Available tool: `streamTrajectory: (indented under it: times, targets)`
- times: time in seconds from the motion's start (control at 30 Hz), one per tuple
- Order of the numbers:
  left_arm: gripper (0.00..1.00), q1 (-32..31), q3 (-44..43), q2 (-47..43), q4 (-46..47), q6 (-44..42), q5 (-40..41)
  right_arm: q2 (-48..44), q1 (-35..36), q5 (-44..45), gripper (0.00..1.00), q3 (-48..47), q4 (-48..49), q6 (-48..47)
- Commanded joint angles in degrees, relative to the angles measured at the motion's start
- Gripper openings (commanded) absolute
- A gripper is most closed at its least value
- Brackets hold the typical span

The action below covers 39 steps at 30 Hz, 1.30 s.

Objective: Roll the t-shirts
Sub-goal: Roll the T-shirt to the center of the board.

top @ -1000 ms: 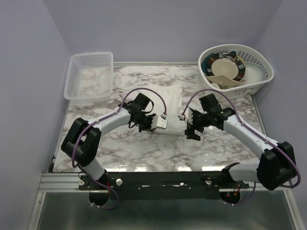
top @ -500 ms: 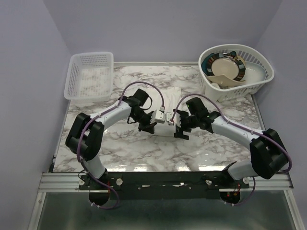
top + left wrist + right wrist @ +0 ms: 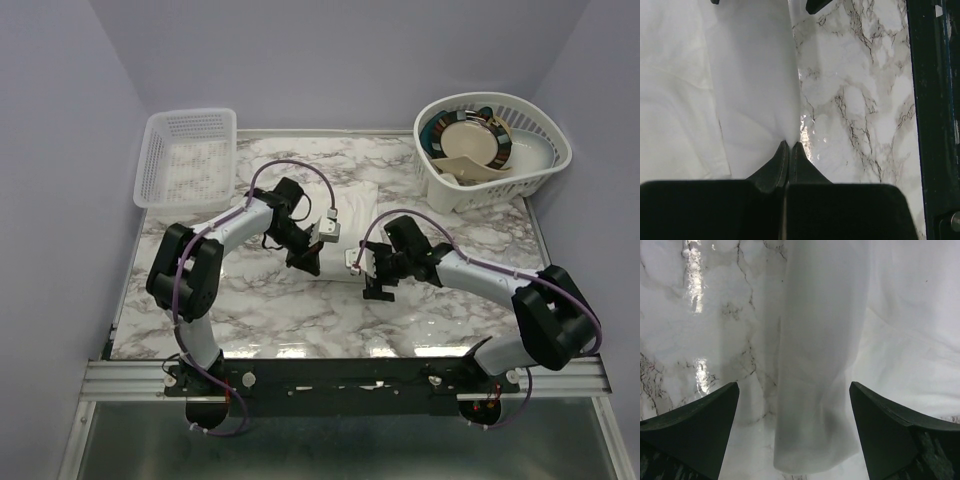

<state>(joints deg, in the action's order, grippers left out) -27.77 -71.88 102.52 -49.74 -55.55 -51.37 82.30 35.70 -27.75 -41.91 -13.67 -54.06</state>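
Note:
A white t-shirt (image 3: pixel 350 200) lies folded on the marble table (image 3: pixel 250 310), its near part gathered into a thick fold (image 3: pixel 820 340). My left gripper (image 3: pixel 310 262) sits at the shirt's near left corner. In the left wrist view it (image 3: pixel 790 145) is shut, with the cloth's edge (image 3: pixel 740 75) pinched into a point between the fingertips. My right gripper (image 3: pixel 375 285) stands at the near right end of the shirt. Its jaws (image 3: pixel 794 387) are wide open and the fold's end lies between them, touching neither finger.
A white rectangular lattice basket (image 3: pixel 188 158) stands at the back left. At the back right, a white oval basket (image 3: pixel 490 150) holds plates. A dark rail (image 3: pixel 935 100) runs along the table's near edge.
The right gripper has slid left along the shirt's near edge, staying open. The left wrist has turned and risen slightly, still shut on the cloth.

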Motion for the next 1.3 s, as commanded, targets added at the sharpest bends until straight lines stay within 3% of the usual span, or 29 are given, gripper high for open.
streamTrajectory:
  times: [0.0, 0.17, 0.27, 0.3, 0.4, 0.43, 0.53, 0.57, 0.6, 0.7, 0.73, 0.97, 1.17, 1.27]
  targets:
    - [0.0, 0.9, -1.8, 1.3, -5.3, -3.2, -4.3, 2.8, 0.9, 4.3, 1.0, -0.8, 3.6, 0.8]
    - [0.0, 1.4, -2.8, 2.5, -6.7, -4.2, -5.3, 4.9, 1.2, 7.4, 0.96, -1.3, 5.3, 2.6]
    - [0.0, 1.7, -3.4, 2.9, -7.0, -4.1, -5.7, 5.3, 1.2, 7.4, 0.77, -1.0, 4.8, 1.6]
    - [0.0, 1.8, -3.9, 3.1, -7.0, -4.1, -5.8, 5.4, 1.3, 7.4, 0.62, -0.8, 4.9, 1.5]
    - [0.01, 1.9, -3.9, 3.1, -6.8, -3.3, -4.8, 5.3, 1.2, 7.7, 0.34, -0.8, 5.2, 1.9]
    - [0.17, 2.0, -3.6, 3.0, -6.2, -2.3, -4.1, 5.3, 1.2, 7.7, 0.29, -1.0, 5.1, 2.2]
    - [0.41, 2.7, 1.0, -1.5, 0.5, 2.6, -0.4, 5.5, 1.2, 7.4, 0.16, -2.3, 3.6, 1.6]
    - [0.45, 2.9, 2.7, -5.6, 6.5, 4.4, 1.1, 5.6, 1.2, 7.4, 0.04, -2.9, 3.1, 1.4]
    - [0.49, 2.9, 6.3, -7.9, 9.2, 5.7, 4.1, 5.7, 1.2, 7.5, 0.0, -3.3, 2.9, 1.4]
    - [0.64, 2.9, 14.8, -17.2, 20.0, 9.0, 8.1, 5.9, 1.1, 6.7, 0.0, -5.4, 0.4, 0.6]
    - [0.98, 2.8, 17.1, -19.4, 22.6, 9.6, 9.9, 6.3, 1.1, 6.6, 0.0, -5.9, -0.1, 0.7]
    - [0.99, 0.1, 28.9, -28.2, 37.0, 14.9, 16.4, 6.8, 1.0, 6.0, 0.0, -7.5, -2.3, 1.8]
    - [0.99, -4.6, 33.7, -27.8, 45.3, 15.1, 19.8, 6.3, 1.0, 5.7, 0.01, -6.9, -3.1, 2.2]
    - [0.99, -7.1, 35.5, -27.5, 48.8, 14.4, 25.3, 5.7, 1.0, 5.2, 0.01, -6.3, -3.3, 2.4]
